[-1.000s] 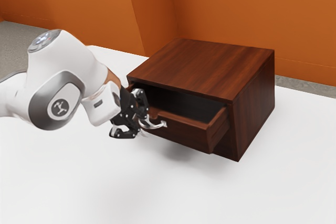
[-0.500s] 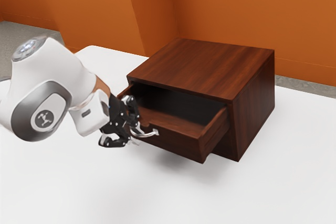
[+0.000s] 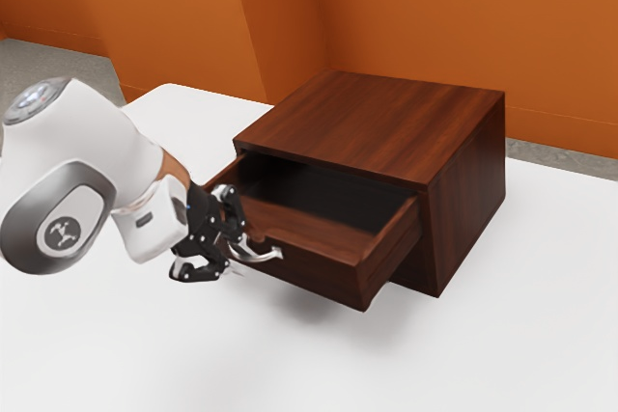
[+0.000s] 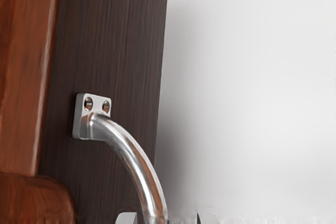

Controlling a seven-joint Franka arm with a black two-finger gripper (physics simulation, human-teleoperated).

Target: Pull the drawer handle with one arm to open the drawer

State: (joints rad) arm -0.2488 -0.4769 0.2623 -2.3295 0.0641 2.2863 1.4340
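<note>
Handle (image 4: 126, 148) ran out of the wrist view at its gripped end, which the gripper (image 3: 227, 249) hid from the side, jaws nearly together and clamped on the handle, while the drawer (image 3: 319, 238) stood part-way out of the cabinet (image 3: 386, 127) on the table (image 3: 483, 335).

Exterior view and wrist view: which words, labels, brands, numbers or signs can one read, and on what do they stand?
Words or numbers: none to read.
Sign: a white emblem, without letters, on the arm, on its grey joint cap.
The cabinet, drawer and handle bear nothing.
</note>
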